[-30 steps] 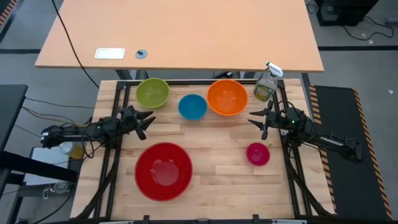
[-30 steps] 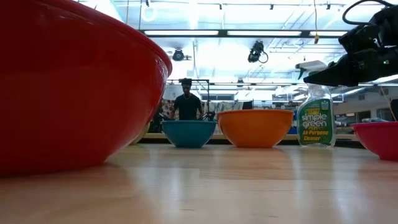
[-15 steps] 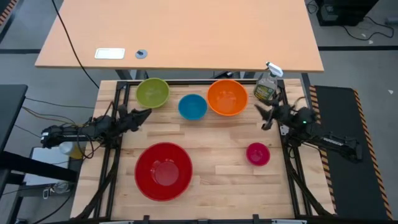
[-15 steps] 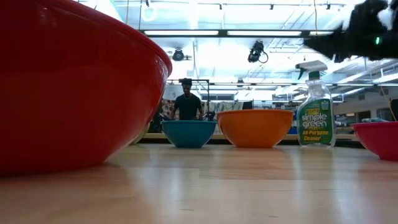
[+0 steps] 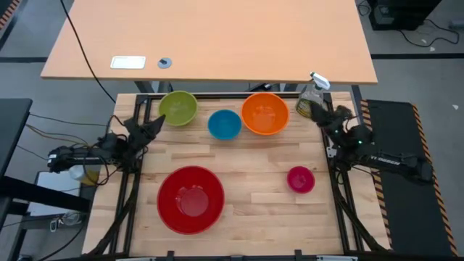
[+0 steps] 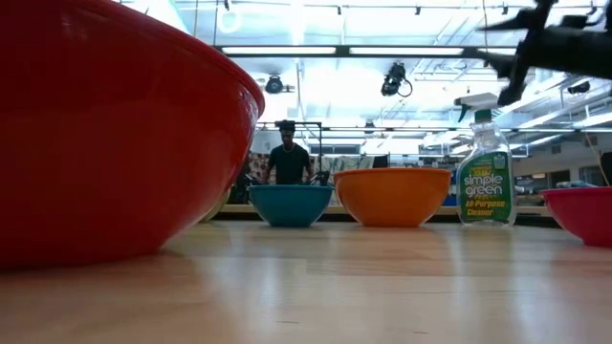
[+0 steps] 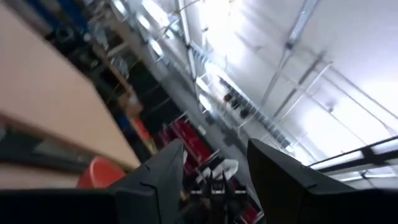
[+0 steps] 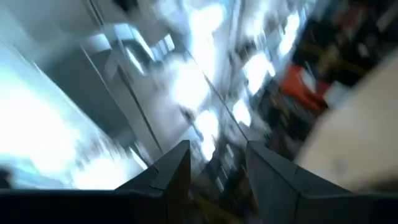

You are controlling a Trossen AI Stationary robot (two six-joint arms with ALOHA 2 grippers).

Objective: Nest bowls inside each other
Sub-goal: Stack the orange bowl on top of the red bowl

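Five glossy bowls in plain colours — red point(image 5: 191, 199), orange point(image 5: 264, 113), lime green point(image 5: 177, 107), blue point(image 5: 224, 124) and magenta-pink point(image 5: 300, 179) — sit on a pale wood-plank table point(image 5: 254, 163). The clear spray bottle point(image 6: 485, 177) wears a green label (white lettering).

Bright overhead ceiling lights — right wrist view badly smeared, perhaps motion blur.

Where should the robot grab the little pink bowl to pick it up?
Best on its rim. The pink bowl sits upright, open side up, alone on the table, so coming straight down from above, with one jaw inside the wall and one outside, should probably work. The right gripper is closest.
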